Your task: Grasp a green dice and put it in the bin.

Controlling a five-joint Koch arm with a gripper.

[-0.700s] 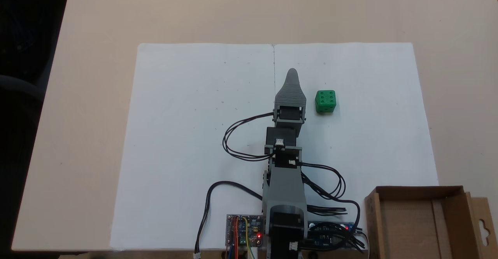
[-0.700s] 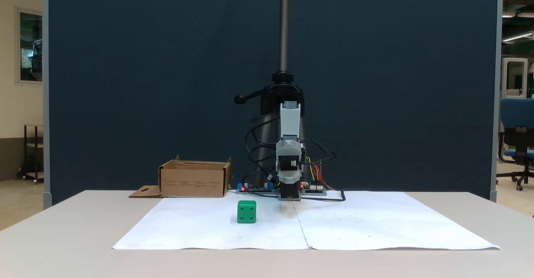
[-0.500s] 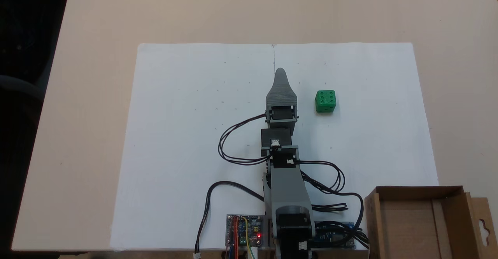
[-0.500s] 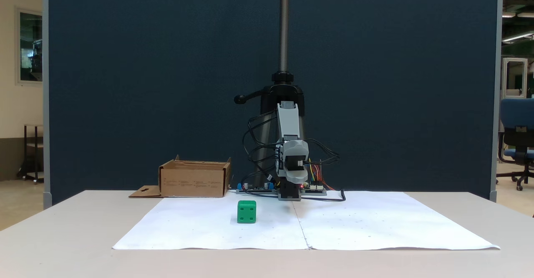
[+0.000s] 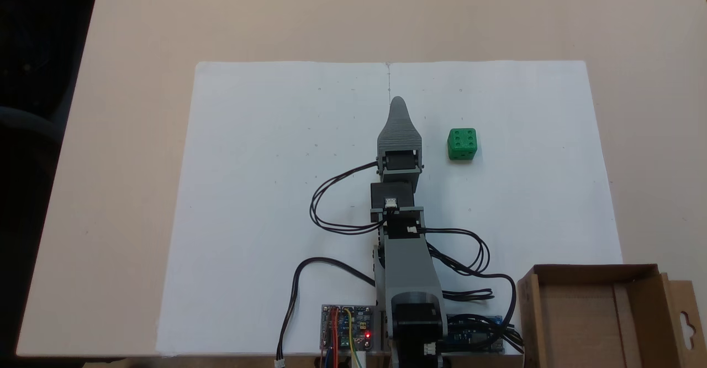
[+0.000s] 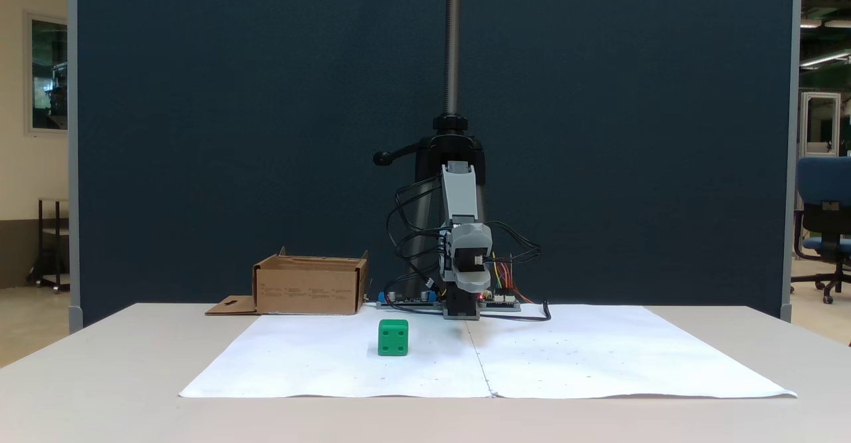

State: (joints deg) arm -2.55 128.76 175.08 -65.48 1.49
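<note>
**Operator:** Green dice position: flat on the white paper sheet, six pips facing up, untouched. In the top-down fixed view it lies right of the pincer and clear of it. In the front fixed view the dice stands left of the arm and nearer the camera.

**Technician:** Pincer state?

**Operator:** Partly open. From above, one grey tapered finger covers whatever lies under it, but the front fixed view shows the tips apart. The pincer holds nothing.

**Technician:** Procedure for the approach?

**Operator:** My judgement: rotate the base toward the dice, spread the jaws wider than the cube, and descend with two flat faces square to the fingers. The rounded edges could let the cube slip or spin if it is pinched on a corner.

**Technician:** Surroundings?

**Operator:** The bin sits at the table edge beside the arm's base, well apart from the dice, open side up. Black cables loop between the base and the bin; they could snag on the swing over. The paper around the dice is free of other things.
</note>
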